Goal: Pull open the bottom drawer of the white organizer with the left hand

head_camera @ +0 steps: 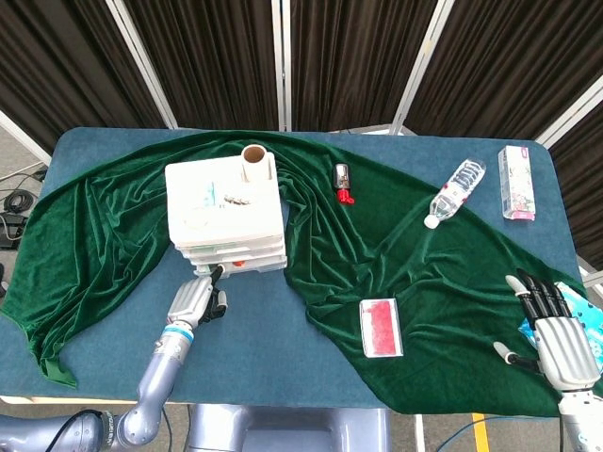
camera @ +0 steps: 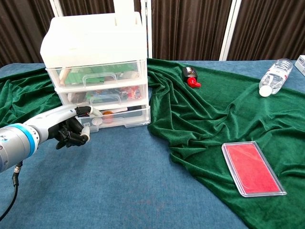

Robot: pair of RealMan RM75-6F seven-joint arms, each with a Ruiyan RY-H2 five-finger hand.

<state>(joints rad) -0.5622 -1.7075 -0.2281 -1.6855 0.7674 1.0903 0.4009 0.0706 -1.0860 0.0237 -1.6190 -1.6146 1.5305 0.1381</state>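
The white three-drawer organizer stands on the green cloth at the table's left. Its bottom drawer sticks out slightly past the ones above. My left hand is just in front of that drawer, most fingers curled in. One finger is stretched out, its tip reaching the drawer's handle. I see nothing gripped in the hand. My right hand hovers over the table's near right corner with its fingers spread and nothing in it. The chest view does not show it.
A cardboard tube stands on the organizer. On the green cloth lie a red flat case, a water bottle and a small black bottle with a red cap. A white carton lies far right.
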